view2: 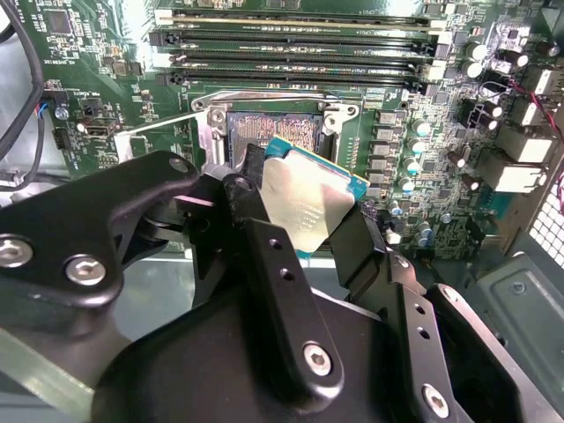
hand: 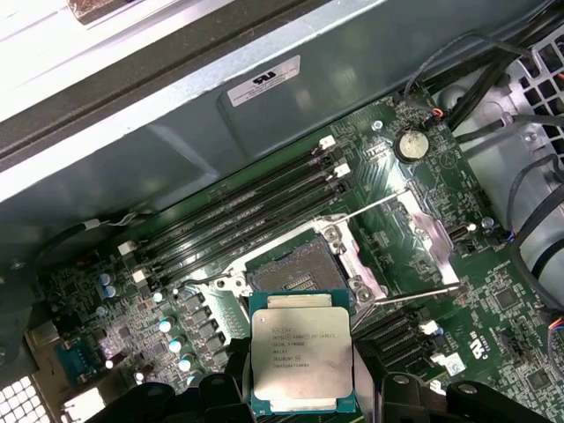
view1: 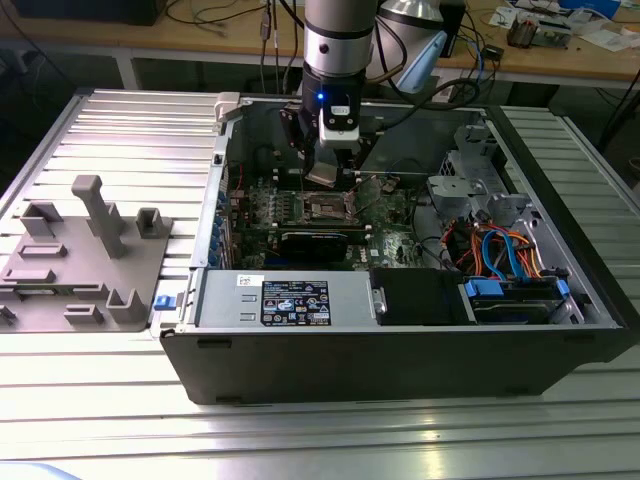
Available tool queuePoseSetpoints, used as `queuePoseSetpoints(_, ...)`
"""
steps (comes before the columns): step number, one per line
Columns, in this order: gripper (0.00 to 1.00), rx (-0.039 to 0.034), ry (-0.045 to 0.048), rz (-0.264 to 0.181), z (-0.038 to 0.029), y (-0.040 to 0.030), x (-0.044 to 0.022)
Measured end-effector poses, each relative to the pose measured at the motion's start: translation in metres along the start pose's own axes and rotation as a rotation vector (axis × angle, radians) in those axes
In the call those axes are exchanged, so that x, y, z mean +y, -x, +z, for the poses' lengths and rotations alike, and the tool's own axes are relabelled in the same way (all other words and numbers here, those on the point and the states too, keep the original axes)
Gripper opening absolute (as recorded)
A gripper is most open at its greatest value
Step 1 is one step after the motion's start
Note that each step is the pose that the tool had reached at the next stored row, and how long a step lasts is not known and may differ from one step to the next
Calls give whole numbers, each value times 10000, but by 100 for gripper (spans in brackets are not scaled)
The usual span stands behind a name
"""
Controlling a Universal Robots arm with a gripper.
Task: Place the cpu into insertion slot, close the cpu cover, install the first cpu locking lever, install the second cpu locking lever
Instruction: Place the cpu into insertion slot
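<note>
Closest in both wrist views is the black claw point(view2: 301, 207). It pinches the cpu point(hand: 302, 348) by two of its sides. The silver top of the cpu faces the camera in the first wrist view. The cpu hangs in the air just over the insertion slot point(hand: 304, 269) and does not touch it. The slot is bare. The cpu cover point(hand: 427, 231) is swung open beside the slot. A thin metal lever point(hand: 414, 295) sticks out near it. Long black memory slots point(hand: 247, 211) run along the far side of the slot.

On the exterior view's left, a grey plastic holder point(view1: 90, 250) sits on the ribbed silver desk point(view1: 100, 420). Next comes the open computer case point(view1: 400, 360). The arm point(view1: 340, 40) reaches down into the case from above, and the claw hangs over the green board point(view1: 390, 215). On the exterior view's right, blue and orange cables point(view1: 495, 250) curl inside the case.
</note>
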State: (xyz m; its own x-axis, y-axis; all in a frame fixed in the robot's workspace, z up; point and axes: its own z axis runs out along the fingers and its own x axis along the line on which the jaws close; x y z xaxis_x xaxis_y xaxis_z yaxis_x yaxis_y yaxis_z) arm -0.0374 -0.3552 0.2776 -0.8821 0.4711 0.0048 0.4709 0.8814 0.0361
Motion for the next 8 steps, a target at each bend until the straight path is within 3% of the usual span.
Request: queuePoseSetpoints(8,55,-3,1,82,1,0,0)
